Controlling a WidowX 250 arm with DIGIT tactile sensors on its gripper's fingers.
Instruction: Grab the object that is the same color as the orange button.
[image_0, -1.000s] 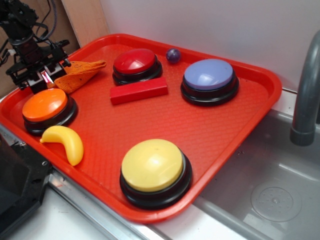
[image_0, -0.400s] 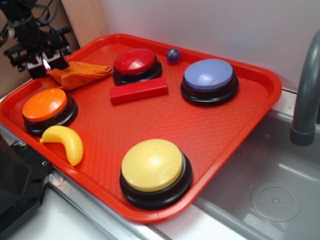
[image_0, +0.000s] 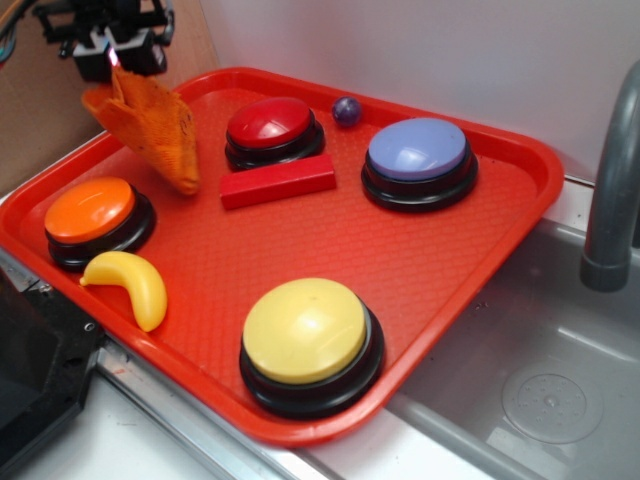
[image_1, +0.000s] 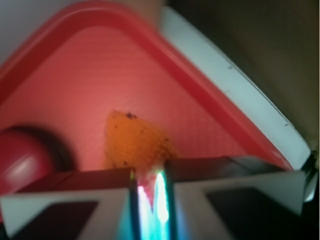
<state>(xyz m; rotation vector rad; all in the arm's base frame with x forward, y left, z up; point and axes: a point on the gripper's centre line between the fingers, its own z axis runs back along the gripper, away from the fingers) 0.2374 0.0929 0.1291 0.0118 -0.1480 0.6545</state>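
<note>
Now the claw (image_0: 112, 55) pinches the orange rag (image_0: 150, 125) (hanging lengthwise, tip down).

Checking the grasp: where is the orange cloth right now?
Exterior view, far left: the orange cloth hangs from the gripper, above the tray, between orange button and red button.

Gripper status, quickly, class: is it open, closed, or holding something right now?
Gripper: closed on the orange cloth rag, which hangs from it above the red tray.
</note>
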